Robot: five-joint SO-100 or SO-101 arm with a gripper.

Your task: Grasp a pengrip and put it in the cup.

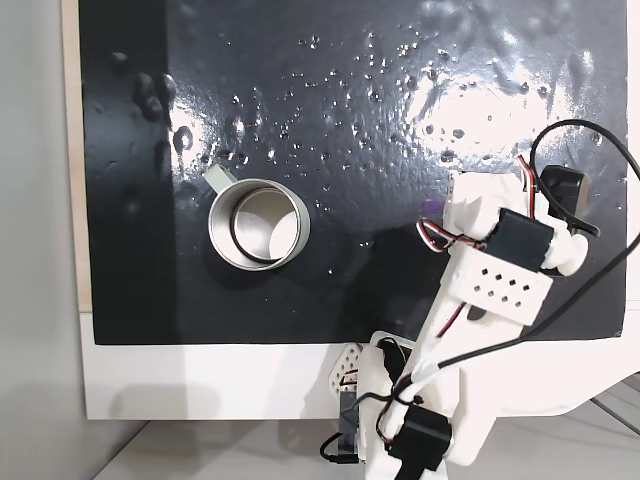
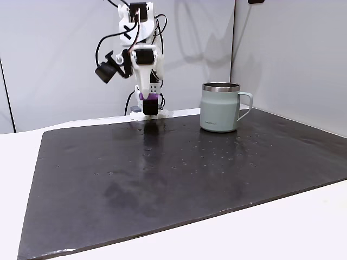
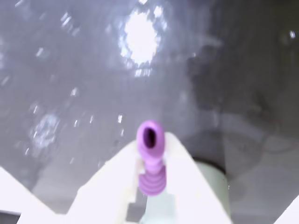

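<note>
Clamped between the blurred white fingers of the gripper [image 3: 150,175], the pengrip [image 3: 150,161] is mostly hidden overhead, with the cup [image 1: 258,223] at its nine o'clock.

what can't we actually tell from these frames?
- Pengrip: in the wrist view its lower end is hidden between the claw fingers, and the frame is blurred; in a fixed view only a purple sliver shows past the claw body.
- Cup: the side fixed view hides its inside behind the wall.
- Arm base: cut off by the bottom edge in a fixed view.
</note>
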